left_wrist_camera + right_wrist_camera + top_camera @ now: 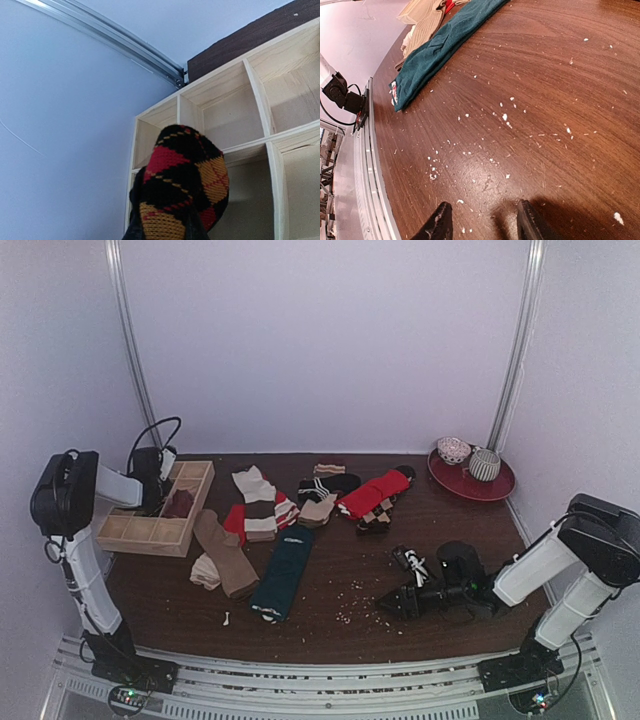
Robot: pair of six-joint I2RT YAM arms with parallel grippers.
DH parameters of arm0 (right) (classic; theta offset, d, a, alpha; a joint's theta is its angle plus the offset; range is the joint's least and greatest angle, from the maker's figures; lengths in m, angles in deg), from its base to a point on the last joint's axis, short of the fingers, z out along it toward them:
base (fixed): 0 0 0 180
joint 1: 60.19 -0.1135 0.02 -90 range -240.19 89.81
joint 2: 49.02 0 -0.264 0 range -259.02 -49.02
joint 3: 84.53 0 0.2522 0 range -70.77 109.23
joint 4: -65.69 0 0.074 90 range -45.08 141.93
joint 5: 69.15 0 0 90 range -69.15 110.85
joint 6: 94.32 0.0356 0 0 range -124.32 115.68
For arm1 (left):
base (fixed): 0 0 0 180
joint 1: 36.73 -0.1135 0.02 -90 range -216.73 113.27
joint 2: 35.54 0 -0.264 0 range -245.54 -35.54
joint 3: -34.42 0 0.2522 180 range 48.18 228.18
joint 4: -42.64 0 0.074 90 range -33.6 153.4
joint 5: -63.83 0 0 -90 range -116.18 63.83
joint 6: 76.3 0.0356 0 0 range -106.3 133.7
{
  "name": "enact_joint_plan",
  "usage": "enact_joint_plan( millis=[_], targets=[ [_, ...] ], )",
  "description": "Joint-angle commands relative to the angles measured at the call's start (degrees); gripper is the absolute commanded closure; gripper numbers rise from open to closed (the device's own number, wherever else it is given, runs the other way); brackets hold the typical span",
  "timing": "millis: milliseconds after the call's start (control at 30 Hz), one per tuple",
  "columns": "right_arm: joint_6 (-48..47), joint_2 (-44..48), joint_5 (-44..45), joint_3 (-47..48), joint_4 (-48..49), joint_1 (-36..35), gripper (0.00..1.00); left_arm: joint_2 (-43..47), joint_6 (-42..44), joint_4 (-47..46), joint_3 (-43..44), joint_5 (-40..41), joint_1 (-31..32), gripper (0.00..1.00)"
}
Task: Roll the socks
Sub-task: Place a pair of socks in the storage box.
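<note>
Table (pixel 350 560) w/ wooden divided box (pixel 130 530) at far left. Loose socks (pixel 262 502) heaped mid-table, unrolled. Teal sock (pixel 283 573) lies flat on its own, just near side of heap. Argyle roll (pixel 182 185), black w/ red + orange diamonds, is up at the box in the left end effector (pixel 165 490), which is clenched on it from below. Only dark finger edges show under the fabric in wrist view. Roll hangs above the cells, not seated; exact cell can't be told. Right end effector (pixel 482 227) is low over bare wood at near right, fingers apart, nothing between them, pale specks (pixel 504 116) scattered ahead. Step in hand, prob.: stow the roll. To do well: centre it over one cell, clear of the thin dividers, then lower till fabric rests on the cell floor before letting go. Dropped from height it may loosen or hang on a divider. Lift out straight up so fingers don't drag the cuff. Teal sock looks the likeliest next pick; right arm is the nearer one.
</note>
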Motion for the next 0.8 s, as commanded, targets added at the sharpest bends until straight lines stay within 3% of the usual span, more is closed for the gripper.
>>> enact_joint_plan(
  millis=[0,467,767],
  targets=[
    [1.04,-0.80,-0.86,-0.59,-1.98,0.33,0.55,-0.76,0.91,-1.50,1.34,-2.30,-0.70,1.00],
    [0.68,1.51,-0.73,-2.39,-2.87,0.35,0.55,-6.75,-1.94,23.00,10.81,-15.54,-3.10,1.00],
    [0.13,2.21,-0.87,-2.37,-4.88,0.36,0.55,-9.23,0.56,39.68,18.50,-33.08,-7.58,1.00]
  ],
)
